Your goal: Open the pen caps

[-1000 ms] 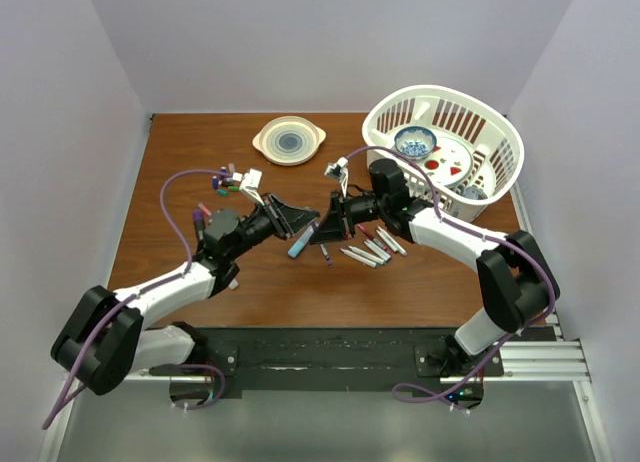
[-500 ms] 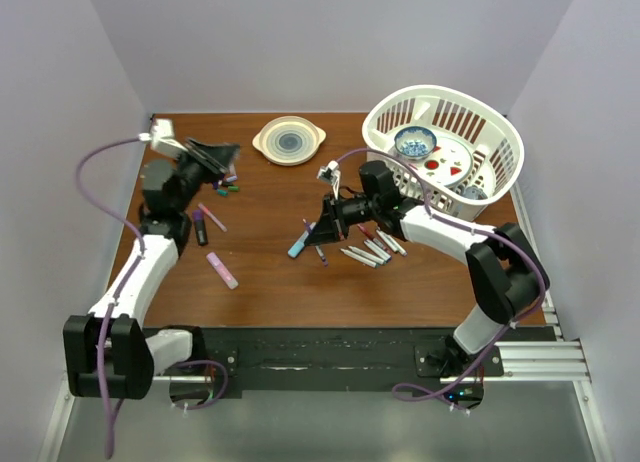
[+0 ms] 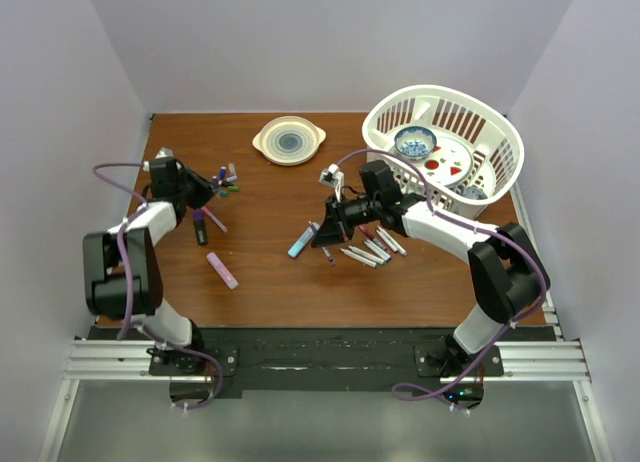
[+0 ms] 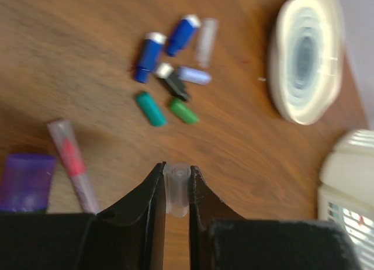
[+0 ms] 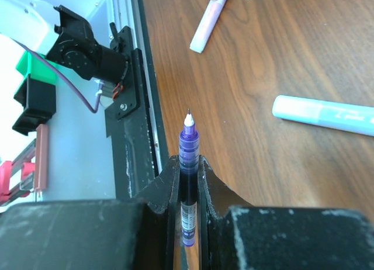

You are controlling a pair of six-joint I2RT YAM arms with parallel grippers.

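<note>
Table: brown wooden top (image 3: 270,282); everything below sits on or over it.
Basket: white slatted basket (image 3: 445,152), just right of the cream dish, with crockery inside.
Cream dish: round, ringed dish (image 3: 289,140) at the middle of the far edge; it is the landmark here.
Right gripper: (image 5: 187,168) on the near side of the cream dish and slightly right, jaws clamped on the purple pen.
Left gripper: (image 4: 176,177) well left of the cream dish, jaws pinched on the clear cap.
Grey pens: a row (image 3: 368,250) nearer than the cream dish and to its right, just beside the right gripper.
Light blue marker: (image 5: 327,115) lying flat, straight nearward from the cream dish.
Pink marker: (image 3: 222,270) lying flat, nearward and left of the cream dish.
Purple pen: (image 5: 188,142) held between the jaws, bare writing tip pointing outward.
Pen caps: loose cluster (image 4: 175,84) of blue, green, black and pale ones, left of the cream dish, between it and the left gripper.
Clear cap: (image 4: 176,187) between the left fingertips, open end facing outward.
</note>
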